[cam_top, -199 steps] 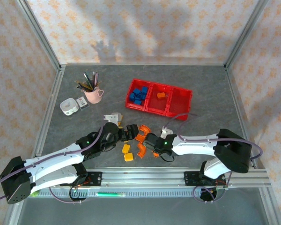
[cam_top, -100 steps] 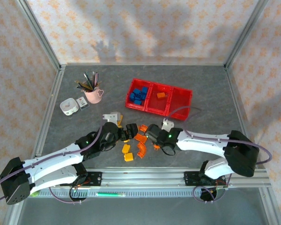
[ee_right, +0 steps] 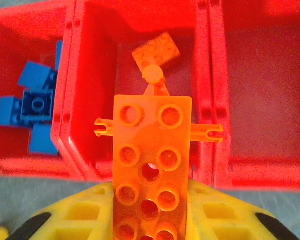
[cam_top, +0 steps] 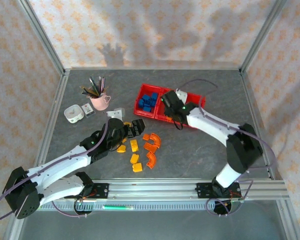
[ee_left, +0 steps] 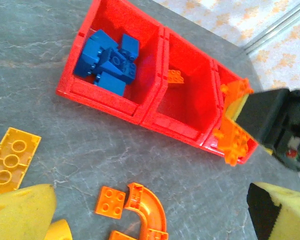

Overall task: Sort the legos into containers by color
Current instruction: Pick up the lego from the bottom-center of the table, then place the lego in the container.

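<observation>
Three joined red containers (cam_top: pixel 192 107) stand at the back. The left one holds several blue legos (ee_left: pixel 107 62), the middle one a single orange brick (ee_right: pixel 156 50), and the right one (ee_right: pixel 265 75) looks empty. My right gripper (ee_right: pixel 152 200) is shut on a flat orange lego plate (ee_right: pixel 152 150) with side pins, held over the middle container's near wall. My left gripper (ee_left: pixel 155 220) is open, well above the table above an orange square brick (ee_left: pixel 111 202) and an orange arch (ee_left: pixel 149 210). More orange and yellow legos (cam_top: pixel 140 147) lie on the table in front of it.
A pink cup of pens (cam_top: pixel 99 100) and a small white object (cam_top: pixel 73 113) sit at the back left. A yellow flat brick (ee_left: pixel 10 160) lies left of the left gripper. Metal frame posts and patterned walls bound the table.
My right arm has swung from the pile near the front up to the containers with the orange plate in its jaws. The left gripper moved slightly forward and up.
</observation>
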You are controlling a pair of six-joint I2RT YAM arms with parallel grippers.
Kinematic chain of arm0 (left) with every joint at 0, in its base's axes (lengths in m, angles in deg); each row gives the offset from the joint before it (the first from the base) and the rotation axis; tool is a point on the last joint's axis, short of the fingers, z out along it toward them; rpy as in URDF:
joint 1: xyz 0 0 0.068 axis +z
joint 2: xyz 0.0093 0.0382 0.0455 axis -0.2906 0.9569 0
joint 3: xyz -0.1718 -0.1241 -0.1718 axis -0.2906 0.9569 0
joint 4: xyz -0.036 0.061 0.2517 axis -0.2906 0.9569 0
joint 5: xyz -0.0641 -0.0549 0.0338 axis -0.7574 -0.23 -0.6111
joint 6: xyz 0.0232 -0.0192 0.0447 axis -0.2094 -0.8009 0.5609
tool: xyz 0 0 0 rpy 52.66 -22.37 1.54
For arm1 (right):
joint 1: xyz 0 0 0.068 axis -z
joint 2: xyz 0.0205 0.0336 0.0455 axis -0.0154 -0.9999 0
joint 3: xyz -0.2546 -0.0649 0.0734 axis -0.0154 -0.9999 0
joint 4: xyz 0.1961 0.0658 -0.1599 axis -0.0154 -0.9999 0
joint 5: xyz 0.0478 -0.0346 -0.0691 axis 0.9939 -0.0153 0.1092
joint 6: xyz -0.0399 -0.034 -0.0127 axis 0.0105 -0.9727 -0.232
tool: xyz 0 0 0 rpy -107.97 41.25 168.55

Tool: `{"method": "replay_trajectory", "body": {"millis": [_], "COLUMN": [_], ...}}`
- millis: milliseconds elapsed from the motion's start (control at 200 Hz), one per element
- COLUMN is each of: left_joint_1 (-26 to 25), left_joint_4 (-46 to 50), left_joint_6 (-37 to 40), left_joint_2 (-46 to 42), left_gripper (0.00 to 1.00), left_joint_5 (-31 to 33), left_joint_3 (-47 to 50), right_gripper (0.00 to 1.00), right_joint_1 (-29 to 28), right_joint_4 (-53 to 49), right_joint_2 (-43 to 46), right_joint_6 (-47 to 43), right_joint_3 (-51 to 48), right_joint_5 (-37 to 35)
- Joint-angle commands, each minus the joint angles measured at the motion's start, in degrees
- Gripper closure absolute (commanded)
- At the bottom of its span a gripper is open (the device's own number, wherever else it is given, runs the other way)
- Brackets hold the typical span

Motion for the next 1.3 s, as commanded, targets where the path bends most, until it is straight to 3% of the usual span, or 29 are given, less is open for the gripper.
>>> {"method": "replay_trajectory", "body": {"millis": [0, 95, 215, 285, 550, 971, 1296], "left_joint_1": [1.47, 2.03, 2.54, 2.67, 2.68, 2.59, 2.63], "left_joint_4": [-2.71, -3.59, -4.33, -4.36, -2.25, -1.10, 1.21], "left_joint_6": [1.72, 1.68, 1.68, 1.83, 2.37, -1.58, -5.85], "left_joint_2": [1.47, 2.21, 2.80, 3.26, 2.91, -3.89, -10.33], "left_gripper": [0.01, 0.01, 0.01, 0.01, 0.01, 0.01, 0.01], "left_joint_5": [-2.10, -1.93, -1.96, -2.23, -4.04, -6.39, -4.29], "left_joint_3": [-2.73, -2.77, -2.72, -3.01, -3.79, 1.96, 8.29], "right_gripper": [0.70, 0.69, 0.62, 0.51, 0.38, 0.31, 0.23], "right_joint_1": [2.66, 4.56, 5.28, 5.41, 4.78, -5.68, -15.26], "right_joint_4": [0.84, 0.90, 0.76, 1.00, 0.94, 1.91, 3.85], "right_joint_2": [-5.84, -10.97, -14.75, -15.55, -10.51, 3.86, 5.07], "right_joint_6": [-6.55, -8.50, -10.25, -10.98, -11.74, -8.30, -8.86], "right_joint_3": [5.94, 10.27, 14.59, 15.70, 12.86, -3.88, -11.05], "right_joint_5": [0.65, 2.00, 1.84, 1.52, 4.89, 5.19, 6.03]}}
